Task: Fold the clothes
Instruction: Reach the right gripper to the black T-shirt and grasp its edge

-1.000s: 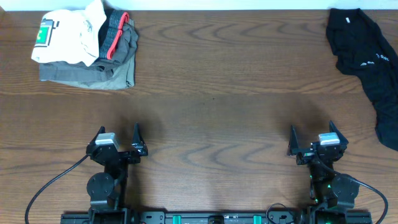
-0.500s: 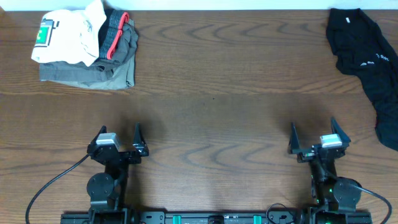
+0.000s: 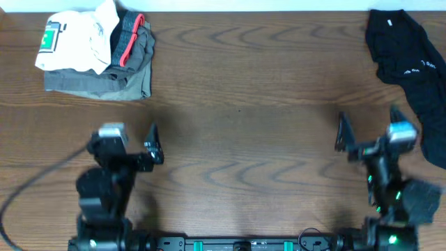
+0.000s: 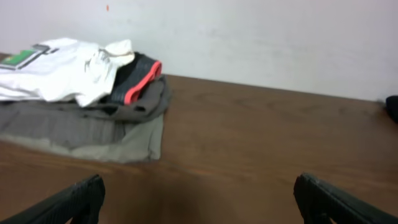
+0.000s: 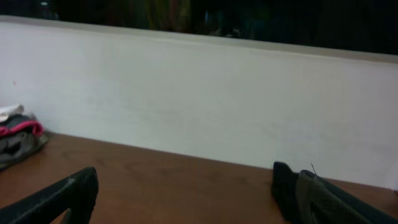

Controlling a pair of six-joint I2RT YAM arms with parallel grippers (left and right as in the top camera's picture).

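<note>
Near edge: both arms moved farther in than a second ago, motion-blurred. Left gripper wide open, holding nothing; right gripper same. Clothes crumpled at far right corner, unmoved. Only table wood between right gripper and clothes. Pile far left. White print on clothes unreadable.

The counter is dark brown with a wavy wood-grain pattern. The black garment carries small white lettering and a white tag. The white garment bears a green patch. The folded garments are grey with red trim. The wall is off-white.
</note>
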